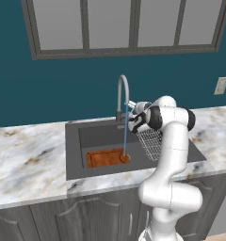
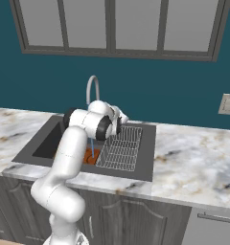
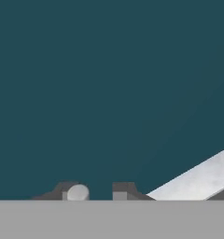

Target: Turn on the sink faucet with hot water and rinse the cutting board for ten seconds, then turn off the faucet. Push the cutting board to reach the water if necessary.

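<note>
The sink faucet (image 1: 123,92) arches over the dark sink (image 1: 72,150), and a thin blue stream of water (image 1: 125,134) falls from its spout onto the right end of the orange-brown cutting board (image 1: 105,158) on the basin floor. My gripper (image 1: 132,105) is at the faucet's side lever, just right of the spout. In the hand view the gripper (image 3: 94,191) has its fingertips (image 3: 124,188) apart, and the lever's round grey end (image 3: 78,192) sits between them against the left one. The arm hides most of the cutting board (image 2: 92,156) in the right base view.
A wire mesh dish rack (image 1: 151,141) fills the right part of the sink, under my forearm. Marble counter (image 1: 25,160) runs along both sides. The teal wall (image 3: 109,84) is close behind the faucet, with a window above it and an outlet (image 1: 221,85) at the right.
</note>
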Robot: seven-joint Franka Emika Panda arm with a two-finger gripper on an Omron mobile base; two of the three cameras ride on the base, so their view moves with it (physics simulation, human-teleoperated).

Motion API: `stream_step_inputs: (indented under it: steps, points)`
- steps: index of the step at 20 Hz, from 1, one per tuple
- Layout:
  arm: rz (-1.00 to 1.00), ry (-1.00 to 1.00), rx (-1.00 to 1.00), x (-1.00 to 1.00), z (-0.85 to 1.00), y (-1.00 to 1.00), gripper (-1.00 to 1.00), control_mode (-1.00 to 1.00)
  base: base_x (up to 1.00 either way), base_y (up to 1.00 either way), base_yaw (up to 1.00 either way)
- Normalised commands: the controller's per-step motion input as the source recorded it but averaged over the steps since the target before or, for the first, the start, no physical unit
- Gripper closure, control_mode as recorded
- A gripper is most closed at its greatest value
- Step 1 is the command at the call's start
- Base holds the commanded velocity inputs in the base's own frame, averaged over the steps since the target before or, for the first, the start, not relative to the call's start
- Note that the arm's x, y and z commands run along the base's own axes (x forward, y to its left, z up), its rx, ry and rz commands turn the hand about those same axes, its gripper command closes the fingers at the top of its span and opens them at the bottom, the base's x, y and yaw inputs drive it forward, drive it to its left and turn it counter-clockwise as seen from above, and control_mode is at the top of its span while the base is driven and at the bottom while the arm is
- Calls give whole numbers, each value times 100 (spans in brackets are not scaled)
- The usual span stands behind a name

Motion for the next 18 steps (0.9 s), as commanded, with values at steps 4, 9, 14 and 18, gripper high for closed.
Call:
stream_step_inputs:
  steps: [4, 9, 14, 18]
  points:
    - [6, 0, 0, -23, 0, -12, 100, -100, 0, 0, 0]
    - [5, 0, 0, -11, 0, -20, 100, -100, 0, 0, 0]
    - [4, 0, 0, -15, 0, -16, 100, -100, 0, 0, 0]
    - [0, 0, 0, -28, 0, -19, 100, -100, 0, 0, 0]
